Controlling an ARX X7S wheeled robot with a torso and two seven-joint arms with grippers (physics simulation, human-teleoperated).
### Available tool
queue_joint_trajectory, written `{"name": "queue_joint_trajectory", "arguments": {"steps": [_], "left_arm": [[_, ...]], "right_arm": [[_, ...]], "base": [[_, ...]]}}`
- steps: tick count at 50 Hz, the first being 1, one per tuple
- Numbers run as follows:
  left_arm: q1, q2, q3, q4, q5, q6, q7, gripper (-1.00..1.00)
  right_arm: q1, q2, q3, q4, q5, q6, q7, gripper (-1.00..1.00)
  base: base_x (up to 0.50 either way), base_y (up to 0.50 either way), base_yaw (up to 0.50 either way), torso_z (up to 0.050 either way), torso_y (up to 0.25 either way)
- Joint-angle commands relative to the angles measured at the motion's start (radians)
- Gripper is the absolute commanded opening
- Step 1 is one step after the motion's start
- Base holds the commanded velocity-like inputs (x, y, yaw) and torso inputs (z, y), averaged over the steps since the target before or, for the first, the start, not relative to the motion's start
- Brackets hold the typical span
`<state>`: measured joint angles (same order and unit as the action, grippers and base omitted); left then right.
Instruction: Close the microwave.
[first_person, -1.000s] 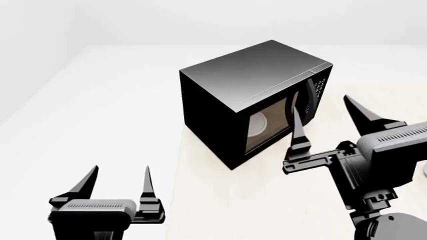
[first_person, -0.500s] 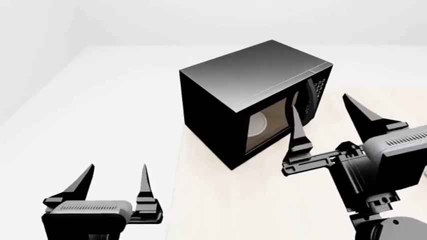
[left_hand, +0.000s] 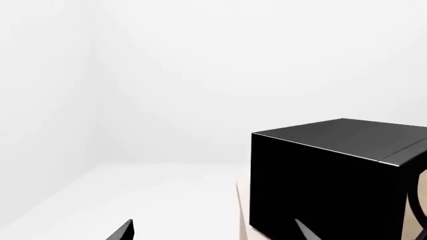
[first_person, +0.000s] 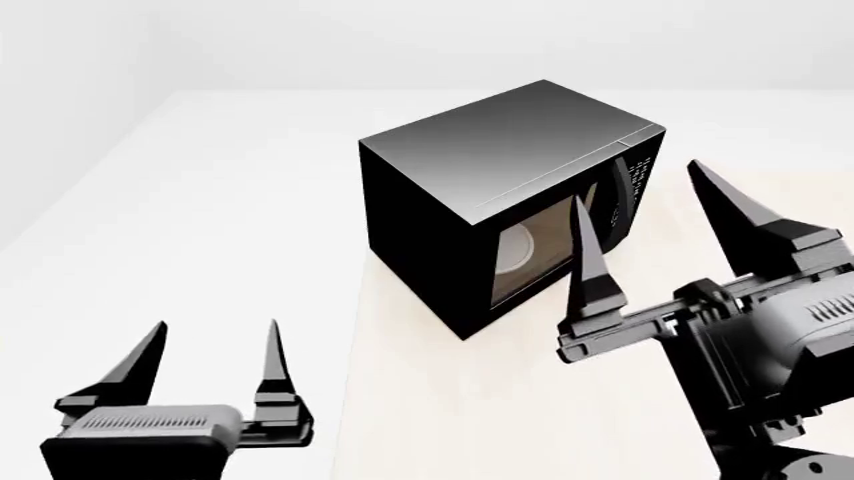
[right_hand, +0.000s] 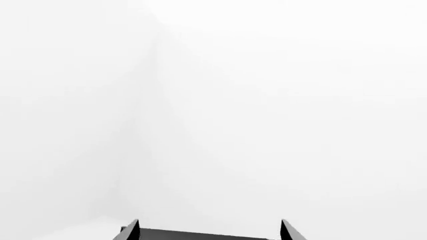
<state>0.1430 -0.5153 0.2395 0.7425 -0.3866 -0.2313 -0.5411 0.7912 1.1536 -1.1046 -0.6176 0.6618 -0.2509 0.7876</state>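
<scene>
The microwave (first_person: 467, 200) is a glossy black box standing at an angle on the pale tabletop (first_person: 441, 400). Its windowed door (first_person: 534, 250) lies about flush with the front, and a white plate (first_person: 514, 252) shows through the glass. The curved handle (first_person: 617, 200) and button panel (first_person: 642, 168) sit at the door's far side. My right gripper (first_person: 637, 183) is open in front of the door, fingers pointing up, holding nothing. The right wrist view catches only the microwave's top (right_hand: 207, 235) between the fingertips. My left gripper (first_person: 216, 324) is open and empty at the near left; the microwave (left_hand: 320, 180) is ahead of it.
The tabletop's left edge (first_person: 358, 330) runs just beside the microwave's near corner, with white floor (first_person: 174, 200) beyond it. White walls stand behind.
My right gripper has risen and tilted so its fingers reach higher across the microwave's front. My left gripper has moved to the left in the head view. The microwave has not moved.
</scene>
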Motion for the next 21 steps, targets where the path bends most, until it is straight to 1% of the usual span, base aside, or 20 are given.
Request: {"name": "queue_joint_trajectory", "arguments": {"steps": [1,21], "left_arm": [[0.012,-0.014,-0.015,0.039,-0.007,-0.003,-0.014,1.00],[0.041,-0.041,-0.040,0.126,-0.002,-0.006,-0.045,1.00]], "right_arm": [[-0.002,0.012,0.009,-0.031,-0.057,-0.019,0.009,1.00],[-0.012,0.023,0.021,-0.051,-0.133,-0.029,0.038,1.00]], "base": [[0.00,0.00,0.00,0.000,0.000],[0.00,0.00,0.00,0.000,0.000]]}}
